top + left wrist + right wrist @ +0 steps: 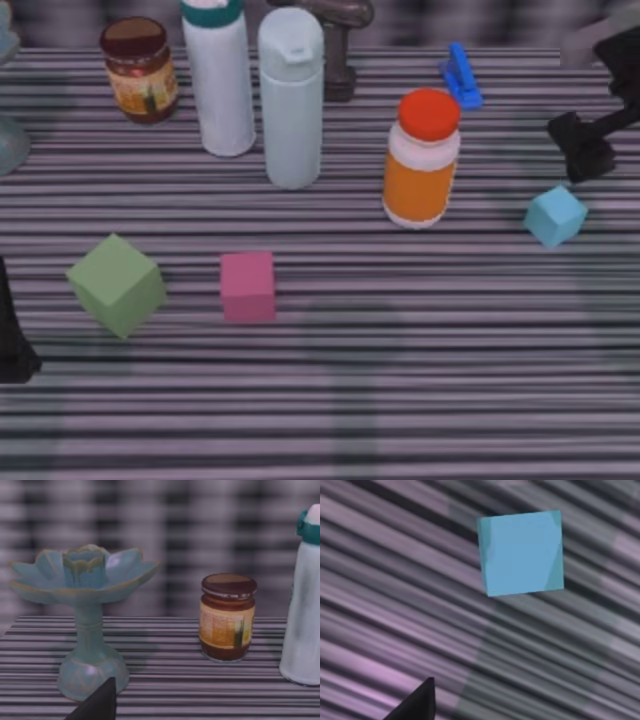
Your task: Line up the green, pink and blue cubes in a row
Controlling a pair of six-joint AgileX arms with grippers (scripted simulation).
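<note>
Jaw state of both grippers: cannot tell. Right gripper [580,150] near blue cube [555,215] at table's right, apart from it. Green cube [117,284] and pink cube [248,286] left-centre, apart. Left gripper [12,345] at left edge.

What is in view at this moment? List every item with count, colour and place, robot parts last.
Green cube: 1, pale green, front left.
Pink cube: 1, pink, right of the green cube, apart.
Blue cube: 1, sky blue, far right.
Pill bottle: 1, orange, red cap, centre right.
Clip: 1, bright blue, back right.
Tall bottles: 2, white and pale blue, back centre.
Jar: 1, brown lid, back left.
Lotus stand: 1, teal, left edge.
Dark object: 1, grey, back, partly hidden.
Table: 1, striped.
Right end effector: black, behind the blue cube.
Left arm: black, left edge.
</note>
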